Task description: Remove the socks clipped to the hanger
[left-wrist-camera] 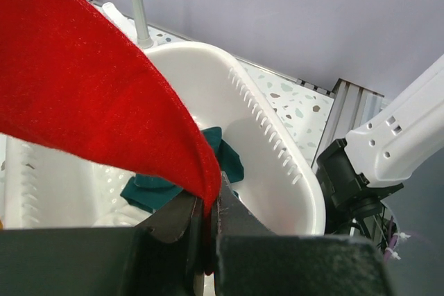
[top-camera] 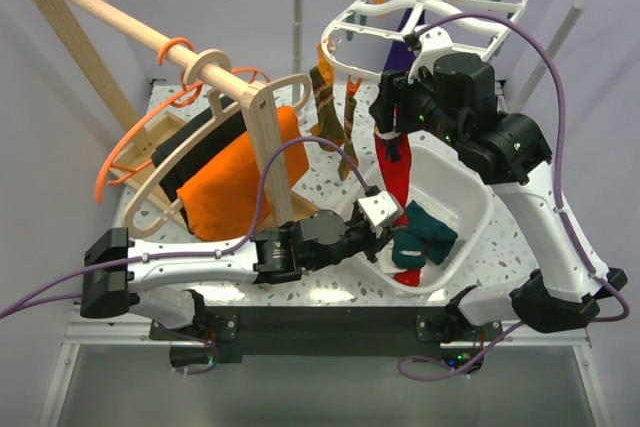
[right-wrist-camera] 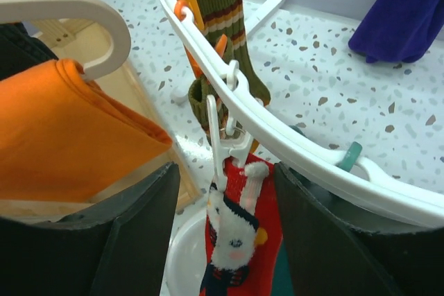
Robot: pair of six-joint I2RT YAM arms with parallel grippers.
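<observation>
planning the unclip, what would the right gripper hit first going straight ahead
Probably the white clip holding the red snowman sock, centred ahead of the open right gripper; depth unclear.

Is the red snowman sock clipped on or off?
On: a white clip on the white plastic hanger grips the red snowman sock; the left end effector pinches its bottom.

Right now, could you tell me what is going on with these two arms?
The arms are taking socks off the white hanger. The left gripper is shut on the lower part of a red sock that is still clipped above, and the right gripper stands open around its clip. Dark green socks already lie in the white basket; striped socks hang clipped.
</observation>
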